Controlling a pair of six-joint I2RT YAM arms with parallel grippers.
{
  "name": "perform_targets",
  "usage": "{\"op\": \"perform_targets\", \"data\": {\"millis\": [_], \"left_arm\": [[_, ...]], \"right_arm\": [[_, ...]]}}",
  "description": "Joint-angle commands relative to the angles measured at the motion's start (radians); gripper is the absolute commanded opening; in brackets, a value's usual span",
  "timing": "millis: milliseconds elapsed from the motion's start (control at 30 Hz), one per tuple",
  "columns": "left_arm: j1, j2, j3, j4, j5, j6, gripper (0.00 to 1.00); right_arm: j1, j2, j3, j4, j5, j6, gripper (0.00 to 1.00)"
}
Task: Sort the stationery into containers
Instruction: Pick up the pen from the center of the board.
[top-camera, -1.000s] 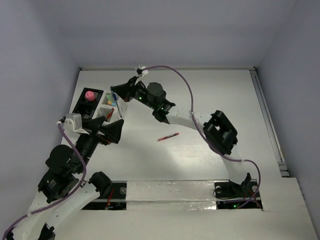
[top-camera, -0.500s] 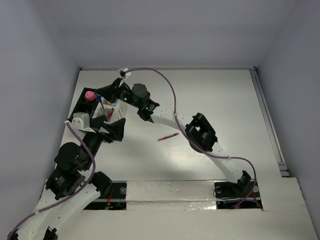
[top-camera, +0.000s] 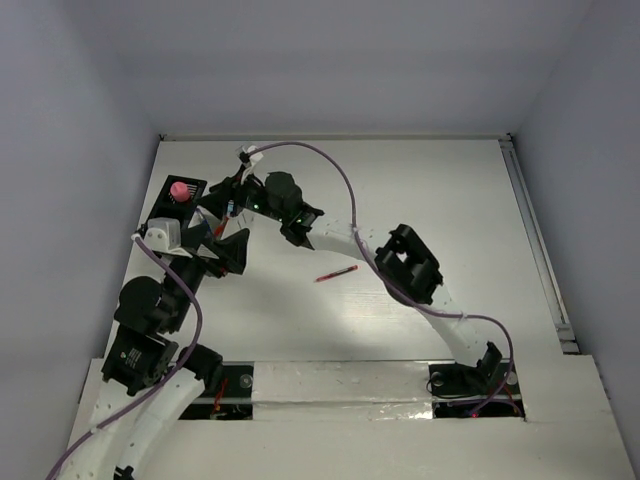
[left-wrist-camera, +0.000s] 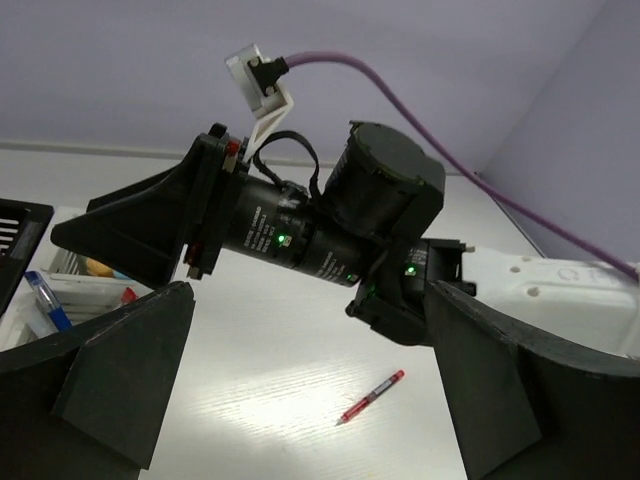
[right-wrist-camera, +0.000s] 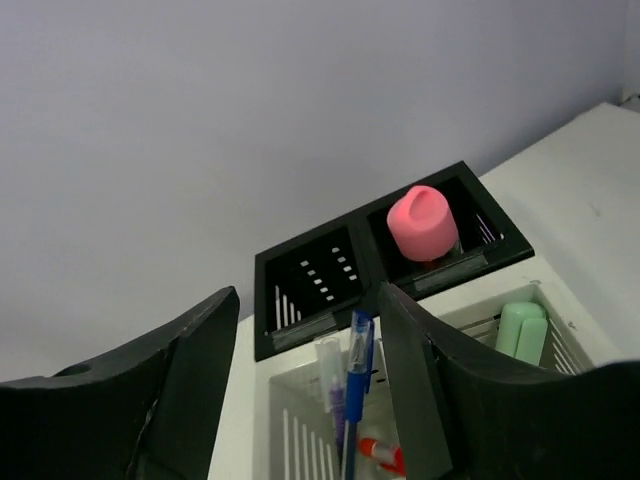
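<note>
The slotted box (right-wrist-camera: 312, 290) is black, its stubby piece (right-wrist-camera: 422, 222) pink, the slatted box (right-wrist-camera: 295, 420) white (pen (right-wrist-camera: 358, 365) blue).

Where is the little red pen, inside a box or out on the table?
Out. The red pen lies flat on the white table, far from the black box, with no walls around it.

The black box (right-wrist-camera: 310, 288) looks matt plastic, the pink piece (right-wrist-camera: 422, 222) smooth, the white table (left-wrist-camera: 280, 350) faintly grained
</note>
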Motion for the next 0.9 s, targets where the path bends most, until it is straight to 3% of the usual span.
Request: {"op": "perform_targets", "data": {"millis": [0,100,167,233,300,433,567,600,667,733,767,867], "left_arm": [[0.007,0.015,-0.005,0.063,0.046,-0.008,0.99],[0.007,0.027,0.001,0.069,0.066,-0.025,0.99],[0.007,0.064,0.006,0.077,0.13,-0.037,0.99],[0.007,0.141,0.012,0.077,0.209,-0.053,0.99],[0.007,0.206,0.009,0.094,0.27,-0.083,0.99],[0.007,0.326,-0.075,0.234,0.469,-0.188,0.99],[-0.006,0.358,-0.178,0.428,0.462,-0.317,0.99],[-0.016,0.369,-0.191,0.443,0.45,-0.329,0.97],[-0.03,0.406,-0.214,0.483,0.418,-0.352,0.79],[-0.058,0.432,-0.226,0.508,0.384,-0.376,0.74],[-0.058,0.436,-0.231,0.532,0.375,-0.386,0.66],[-0.076,0.429,-0.231,0.546,0.349,-0.401,0.67]], "right_arm": [[0.005,-0.182,-0.108,0.02,0.005,-0.049,0.63],[-0.007,-0.33,-0.319,0.023,0.039,-0.049,0.54],[-0.019,-0.424,-0.456,0.019,0.075,-0.054,0.37],[-0.047,-0.578,-0.664,-0.02,0.172,-0.051,0.12],[-0.08,-0.678,-0.783,-0.125,0.299,-0.029,0.0],[-0.148,-0.929,-1.056,-0.266,0.381,0.043,0.0],[-0.18,-1.194,-1.251,-0.358,0.379,0.005,0.0],[-0.18,-1.209,-1.247,-0.454,0.335,-0.026,0.0],[-0.18,-1.198,-1.184,-0.617,0.251,-0.164,0.0],[-0.18,-1.168,-1.149,-0.714,0.149,-0.236,0.1],[-0.18,-1.154,-1.143,-0.739,0.134,-0.303,0.19],[-0.18,-1.112,-1.132,-0.785,-0.001,-0.458,0.47]]}}
